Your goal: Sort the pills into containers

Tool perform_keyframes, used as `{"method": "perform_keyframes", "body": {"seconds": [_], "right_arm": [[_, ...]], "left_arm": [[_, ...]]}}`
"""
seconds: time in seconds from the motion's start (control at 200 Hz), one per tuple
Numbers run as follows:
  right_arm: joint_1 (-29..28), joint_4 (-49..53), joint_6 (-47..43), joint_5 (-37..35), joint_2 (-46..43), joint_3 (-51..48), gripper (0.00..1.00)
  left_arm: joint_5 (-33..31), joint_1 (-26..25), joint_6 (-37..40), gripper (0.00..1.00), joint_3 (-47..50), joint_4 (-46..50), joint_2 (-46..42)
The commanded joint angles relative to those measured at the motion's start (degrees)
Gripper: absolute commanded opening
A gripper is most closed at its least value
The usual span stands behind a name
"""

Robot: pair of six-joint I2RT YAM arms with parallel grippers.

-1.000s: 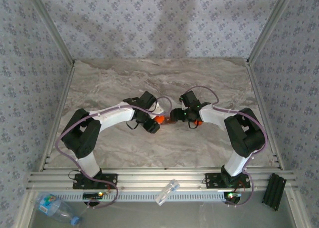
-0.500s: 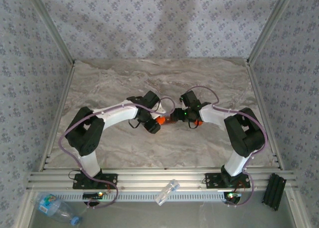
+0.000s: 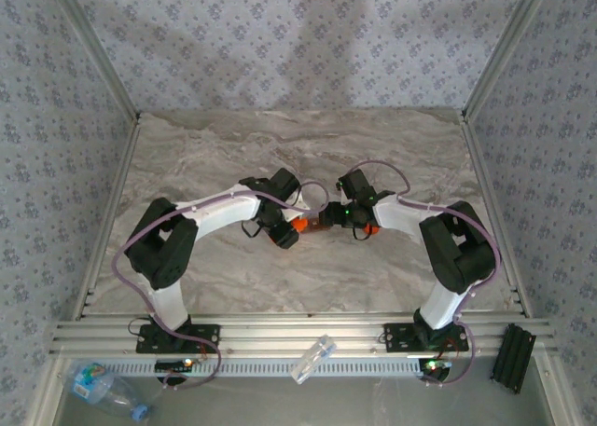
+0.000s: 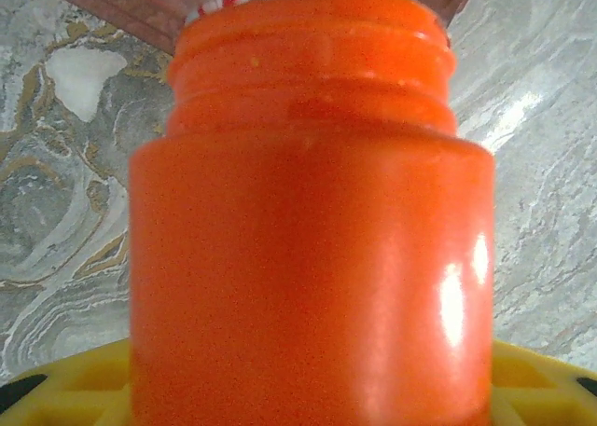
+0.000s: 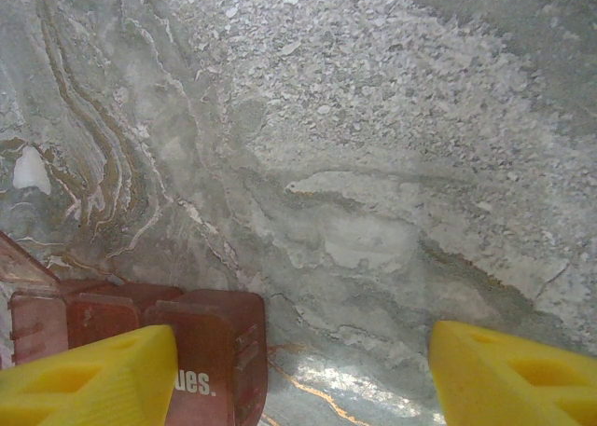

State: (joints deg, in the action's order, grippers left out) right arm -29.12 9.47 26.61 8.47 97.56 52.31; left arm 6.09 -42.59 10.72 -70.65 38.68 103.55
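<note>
Across the marble tabletop (image 3: 215,156) my two arms stretch inward from the near edge. The left arm (image 3: 210,212) and the right arm (image 3: 438,235) meet nose to nose at the middle. From overhead, the left pincer (image 3: 287,228) and the right pincer (image 3: 328,217) sit near one another, with a spot of orange and a darker red-brown piece between them.

On the left wrist camera, the orange-red pill bottle (image 4: 312,258) looms close, its ridged neck toward the top of the picture. The yellow fingers (image 4: 56,389) show on either side of its base, and I read the left pincer as clamped on it. The bottle's neck ends right at a translucent red-brown case (image 4: 121,2).

On the right wrist camera, the right pincer's jaws stand wide apart over bare marble, gripping nothing. The case lies just beside one fingertip, and I can read the letters "ues." on it.
</note>
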Motion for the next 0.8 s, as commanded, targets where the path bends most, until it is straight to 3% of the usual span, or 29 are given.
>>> {"method": "perform_keyframes", "body": {"seconds": [0.0, 0.795], "right_arm": [[0.0, -0.8, 1.1, 1.3, 1.7, -0.8, 0.73], [-0.1, -1.3, 1.5, 1.6, 2.0, -1.2, 0.73]], "left_arm": [[-1.7, -1.0, 1.5, 0.0, -2.3, 2.6, 0.9], [-6.8, -2.7, 3.4, 0.0, -6.4, 5.7, 3.7]]}}
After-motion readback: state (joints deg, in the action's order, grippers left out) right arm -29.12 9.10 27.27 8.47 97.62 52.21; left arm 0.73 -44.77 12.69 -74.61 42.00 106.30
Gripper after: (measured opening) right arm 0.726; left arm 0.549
